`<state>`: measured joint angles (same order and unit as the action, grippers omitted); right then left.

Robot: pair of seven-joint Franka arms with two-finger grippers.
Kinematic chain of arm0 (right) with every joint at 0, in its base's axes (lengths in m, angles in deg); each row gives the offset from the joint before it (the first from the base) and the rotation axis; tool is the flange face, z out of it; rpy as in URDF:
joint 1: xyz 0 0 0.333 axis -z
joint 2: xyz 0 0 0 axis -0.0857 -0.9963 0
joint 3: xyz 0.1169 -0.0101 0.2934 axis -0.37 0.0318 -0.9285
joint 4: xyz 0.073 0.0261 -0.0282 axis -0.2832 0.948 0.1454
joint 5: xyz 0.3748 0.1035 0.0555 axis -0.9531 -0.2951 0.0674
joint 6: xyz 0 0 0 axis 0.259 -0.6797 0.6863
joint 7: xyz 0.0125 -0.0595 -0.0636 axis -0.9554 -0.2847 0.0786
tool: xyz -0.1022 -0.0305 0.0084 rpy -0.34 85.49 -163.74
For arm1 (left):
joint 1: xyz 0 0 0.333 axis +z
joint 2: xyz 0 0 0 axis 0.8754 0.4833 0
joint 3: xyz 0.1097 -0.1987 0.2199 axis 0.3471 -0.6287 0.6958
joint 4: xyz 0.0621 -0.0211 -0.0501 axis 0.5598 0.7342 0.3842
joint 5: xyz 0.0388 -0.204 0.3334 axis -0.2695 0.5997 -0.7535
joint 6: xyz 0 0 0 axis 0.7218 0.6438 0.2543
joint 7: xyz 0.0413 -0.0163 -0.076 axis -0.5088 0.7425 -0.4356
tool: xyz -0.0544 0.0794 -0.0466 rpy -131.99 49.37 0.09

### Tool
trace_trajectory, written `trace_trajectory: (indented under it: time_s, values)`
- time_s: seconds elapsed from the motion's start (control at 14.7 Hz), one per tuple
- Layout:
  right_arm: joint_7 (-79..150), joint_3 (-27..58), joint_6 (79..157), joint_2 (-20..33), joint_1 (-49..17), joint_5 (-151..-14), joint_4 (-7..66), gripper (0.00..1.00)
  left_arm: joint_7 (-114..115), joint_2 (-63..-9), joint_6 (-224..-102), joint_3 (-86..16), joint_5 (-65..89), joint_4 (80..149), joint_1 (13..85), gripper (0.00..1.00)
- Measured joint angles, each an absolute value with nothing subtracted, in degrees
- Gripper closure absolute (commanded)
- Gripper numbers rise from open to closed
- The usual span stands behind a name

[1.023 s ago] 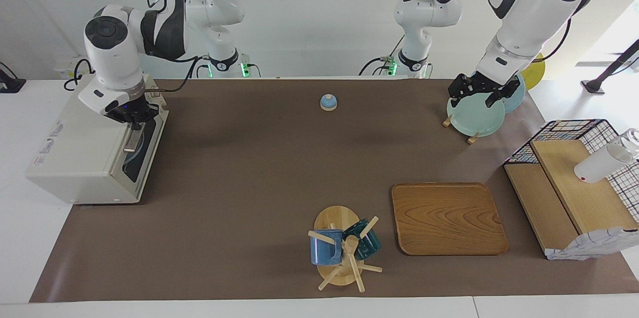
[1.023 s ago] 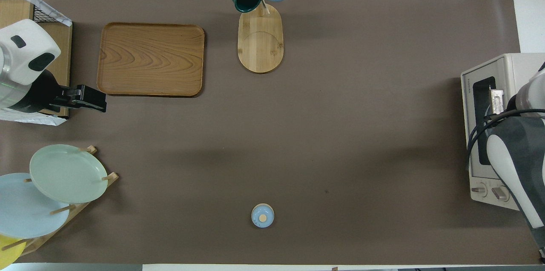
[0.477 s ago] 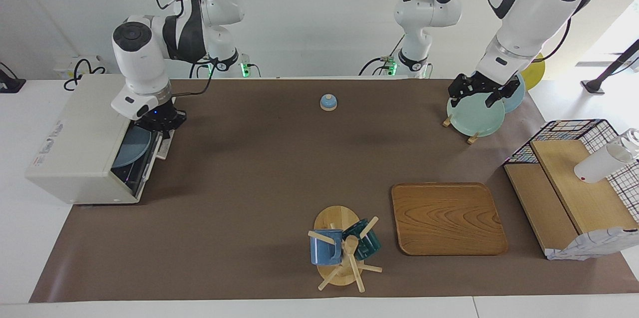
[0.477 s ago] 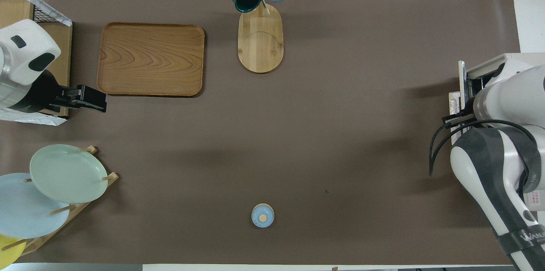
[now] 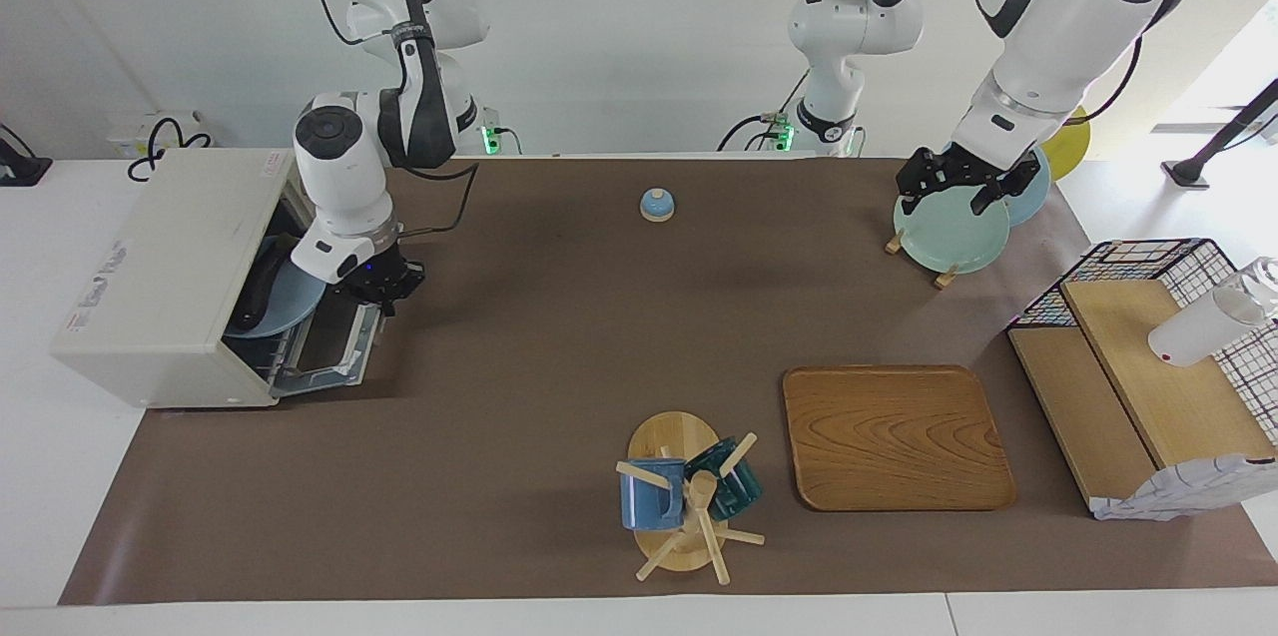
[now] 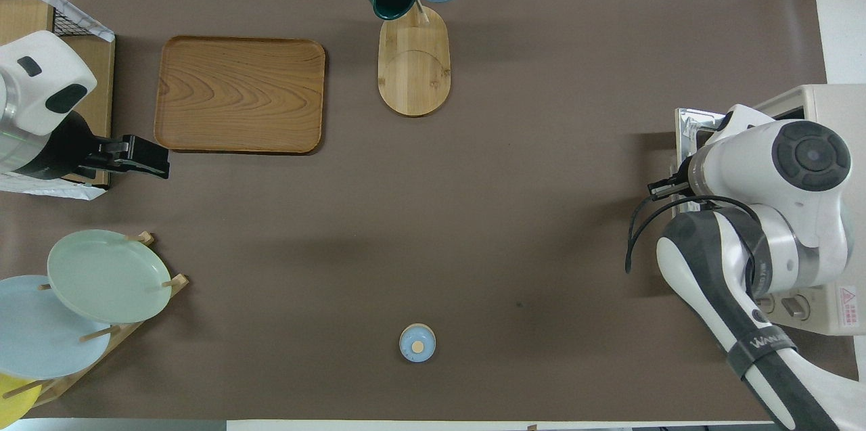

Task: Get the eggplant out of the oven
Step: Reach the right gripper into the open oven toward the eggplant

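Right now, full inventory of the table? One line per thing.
oven: 1, cream-white, right arm's end, door down
plate in oven: 1, pale blue, on the rack
eggplant: 1, dark, on the plate in the oven
bell: 1, blue, near the robots, mid-table
plates in rack: mint, pale blue, yellow, left arm's end
tray: 1, wood
mug tree: 1, wood, holding blue mug and green mug
wire basket: 1, black, with wooden boards
bottle: 1, white, in the basket
right gripper: at the open oven door
left gripper: over the plates, waiting
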<state>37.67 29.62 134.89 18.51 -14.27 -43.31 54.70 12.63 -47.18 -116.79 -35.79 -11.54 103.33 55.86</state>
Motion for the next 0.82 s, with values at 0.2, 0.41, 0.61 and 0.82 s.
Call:
trace_trajectory:
  time_s: [0.2, 0.41, 0.61, 0.82]
  values:
    - [38.8, 29.5, 137.0, 17.0, -14.4, -43.5, 55.3, 1.0, 12.6, -47.2, -116.8, -35.8, -11.5, 103.3, 55.9, 0.0]
    - [39.3, 29.6, 137.8, 15.9, -14.3, -44.7, 55.3, 1.0, 12.6, -47.2, -116.8, -35.8, -11.5, 103.3, 55.9, 0.0]
    - [41.2, 29.7, 138.1, 15.4, -14.4, -45.3, 55.3, 1.0, 12.6, -47.2, -116.8, -35.8, -11.5, 103.3, 55.9, 0.0]
    - [44.3, 30.0, 138.1, 15.4, -16.3, -46.4, 55.2, 1.0, 12.6, -47.2, -116.8, -35.8, -11.5, 103.3, 55.9, 0.0]
